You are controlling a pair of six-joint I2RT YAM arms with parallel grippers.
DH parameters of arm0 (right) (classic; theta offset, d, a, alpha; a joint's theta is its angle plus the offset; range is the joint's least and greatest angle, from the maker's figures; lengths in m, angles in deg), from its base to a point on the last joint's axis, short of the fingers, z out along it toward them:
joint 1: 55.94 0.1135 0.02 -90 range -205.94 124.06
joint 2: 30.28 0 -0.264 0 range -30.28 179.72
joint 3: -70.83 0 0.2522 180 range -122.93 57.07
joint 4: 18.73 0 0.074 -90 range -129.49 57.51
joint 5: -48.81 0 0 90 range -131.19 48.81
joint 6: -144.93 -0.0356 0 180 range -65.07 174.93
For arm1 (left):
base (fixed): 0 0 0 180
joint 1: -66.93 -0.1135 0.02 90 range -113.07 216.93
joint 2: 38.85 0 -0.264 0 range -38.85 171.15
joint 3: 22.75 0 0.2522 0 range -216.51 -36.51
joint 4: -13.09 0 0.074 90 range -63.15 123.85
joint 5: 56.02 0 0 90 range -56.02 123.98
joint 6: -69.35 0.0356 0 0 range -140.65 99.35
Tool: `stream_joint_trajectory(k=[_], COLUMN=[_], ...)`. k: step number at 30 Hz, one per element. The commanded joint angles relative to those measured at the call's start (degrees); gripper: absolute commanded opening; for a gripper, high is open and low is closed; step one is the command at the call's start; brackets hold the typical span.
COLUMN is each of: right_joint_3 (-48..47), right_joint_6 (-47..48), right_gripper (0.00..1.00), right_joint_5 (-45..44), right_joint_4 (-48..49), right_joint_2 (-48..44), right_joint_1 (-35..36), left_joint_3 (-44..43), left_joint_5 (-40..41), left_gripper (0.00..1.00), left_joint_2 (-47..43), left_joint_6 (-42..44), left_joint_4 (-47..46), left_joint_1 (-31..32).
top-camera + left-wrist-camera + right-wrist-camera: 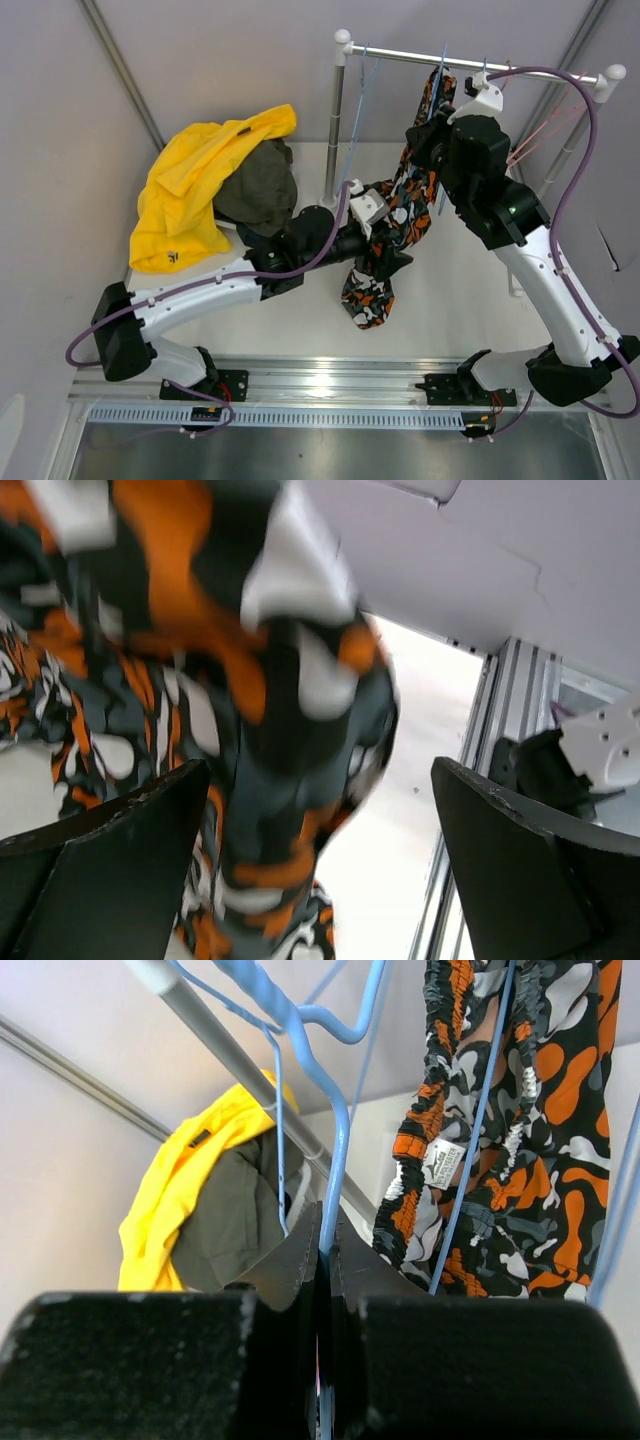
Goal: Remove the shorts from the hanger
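Right wrist view is showing the right gripper [325, 1235] pinching a blue hanger wire [340, 1150] tightly, likely steadying it so the garment can be pulled free. The camouflage shorts [520, 1140] are hanging just right of and above those fingers. The left gripper [320, 780] is gaping wide, released, with the shorts' lower fabric dangling between its fingers, presumably lining up a grab. Yellow shorts [190, 190] and olive shorts [260, 190] are lying heaped well behind it, to its left.
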Motion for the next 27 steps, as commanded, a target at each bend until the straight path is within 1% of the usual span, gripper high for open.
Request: stream_joint_trajectory(k=[1,2,3,4,7,8,10,13,18,21,22,24,25,26,27], right_joint_3=[0.25,0.42,0.42,0.34,-0.01,-0.19,-1.5,-4.66,-10.46,-13.28,-13.72,-14.34,-14.08,-13.64,-13.46], right_joint_6=[-0.97,-0.88,-0.79,-0.62,-0.44,-0.35,-0.27,0.26,1.58,1.76,1.41,0.71,0.27,-0.78,-1.49], right_gripper=[0.0,0.0,0.0,0.0,0.0,0.0,0.0,0.0,0.0,0.0,0.0,0.0,0.0,0.0,0.0], right_joint_5=[-1.76,-1.85,-1.94,-1.94,-2.03,-2.11,-1.76,-0.89,0.78,2.19,2.45,3.6,4.64,5.26,5.97], right_joint_4=[2.95,3.03,2.95,2.95,3.21,3.21,2.69,1.55,-0.48,-1.62,-2.06,-2.85,-3.11,-4.16,-4.87], right_joint_2=[-2.84,-3.02,-3.19,-3.19,-3.37,-3.46,-2.93,-1.8,0.32,1.37,1.55,1.47,1.12,0.5,0.06], right_joint_1=[0.32,0.24,0.24,0.24,-0.2,-0.64,-1.43,-3.36,-7.66,-9.51,-10.47,-11.1,-11.36,-11.36,-11.28], left_joint_3=[-5.4,-5.59,-5.5,-5.24,-3.14,-1.82,0.2,6.0,17.59,22.43,23.06,24.21,23.86,21.86,18.7], left_joint_5=[-1.43,-1.44,-1.44,-1.35,0.05,0.66,0.67,1.37,6.28,8.05,9.97,11.21,13.74,15.85,18.05], left_gripper=[0.95,0.88,0.75,0.53,0.03,0.0,0.0,0.0,0.0,0.0,0.0,0.0,0.0,0.0,0.0], left_joint_2=[2.86,3.39,3.65,4.09,3.57,3.13,1.99,-1.87,-9.68,-12.15,-12.51,-12.26,-11.64,-10.77,-9.71], left_joint_6=[0.52,0.26,0.08,-0.01,-0.62,-1.06,-1.32,-2.11,-4.22,-6.33,-6.77,-8.18,-8.35,-8.27,-8.18], left_joint_4=[-5.43,-5.52,-5.52,-5.6,-5.78,-5.78,-5.69,-6.13,-6.57,-7.8,-8.67,-9.38,-8.86,-7.81,-4.84], left_joint_1=[0.55,0.72,0.81,0.9,0.99,1.07,1.25,2.74,9.41,12.76,13.29,13.64,13.64,13.64,13.64])
